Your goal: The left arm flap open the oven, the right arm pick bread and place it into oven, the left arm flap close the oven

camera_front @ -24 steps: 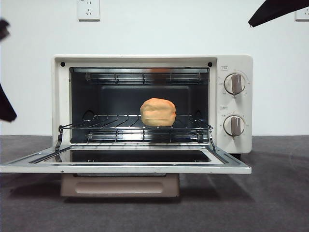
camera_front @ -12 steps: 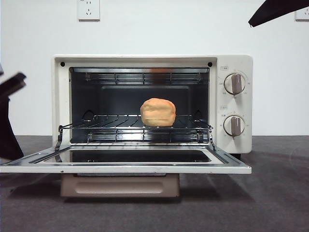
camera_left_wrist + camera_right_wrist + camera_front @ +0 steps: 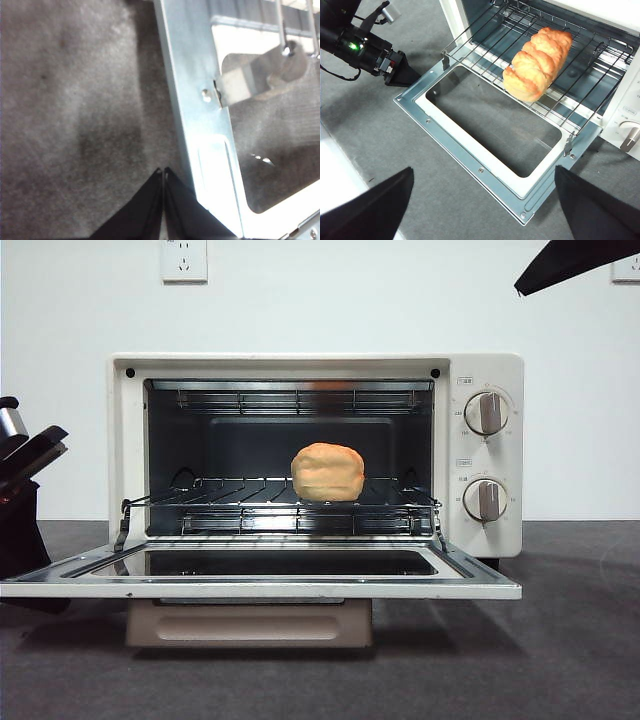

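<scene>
The cream oven (image 3: 485, 375) stands with its glass door (image 3: 260, 590) folded down flat. Its bread (image 3: 327, 472) lies lengthwise on the wire rack (image 3: 230, 508), right of centre, and shows as a golden loaf (image 3: 537, 57) in the right wrist view. My left gripper (image 3: 163, 174) is shut and empty. It hovers low over the grey mat, right beside the door's left metal frame (image 3: 197, 100), and appears as a dark arm (image 3: 22, 520) at the left edge. My right gripper (image 3: 484, 172) is open and empty, high above the door, with its tip (image 3: 570, 260) at the top right.
Two beige knobs (image 3: 487, 412) (image 3: 485, 500) sit on the oven's right panel. A wall socket (image 3: 183, 258) is behind. The grey mat (image 3: 380, 130) stretches in front and to both sides, with a white strip (image 3: 335, 185) at its edge.
The left arm has come in from the left edge and dropped down beside the door's left corner. The right arm, the bread and the door have not moved.
</scene>
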`<state>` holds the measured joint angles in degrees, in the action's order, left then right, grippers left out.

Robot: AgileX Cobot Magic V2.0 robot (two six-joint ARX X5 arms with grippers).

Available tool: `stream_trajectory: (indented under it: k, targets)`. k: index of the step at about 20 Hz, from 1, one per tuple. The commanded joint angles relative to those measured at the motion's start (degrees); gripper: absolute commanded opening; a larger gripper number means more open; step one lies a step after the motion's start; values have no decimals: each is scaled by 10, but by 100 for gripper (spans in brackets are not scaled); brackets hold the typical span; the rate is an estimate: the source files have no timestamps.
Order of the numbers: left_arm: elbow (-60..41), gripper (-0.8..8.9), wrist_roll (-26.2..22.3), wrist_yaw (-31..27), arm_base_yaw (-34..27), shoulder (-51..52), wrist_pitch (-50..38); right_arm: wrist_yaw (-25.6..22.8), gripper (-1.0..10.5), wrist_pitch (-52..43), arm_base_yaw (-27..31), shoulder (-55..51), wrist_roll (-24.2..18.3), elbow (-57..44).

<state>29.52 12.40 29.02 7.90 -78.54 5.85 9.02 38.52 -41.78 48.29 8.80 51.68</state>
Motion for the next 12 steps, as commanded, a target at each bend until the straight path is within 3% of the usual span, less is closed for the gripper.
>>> stream_trajectory:
  k: [1, 12]
  targets:
    - [0, 14, -8, 38, 2, -9, -12, 0, 450, -4, -4, 2, -5, 7]
    - [0, 14, 38, 133, -2, -9, -82, -1, 450, -4, -4, 2, -2, 7]
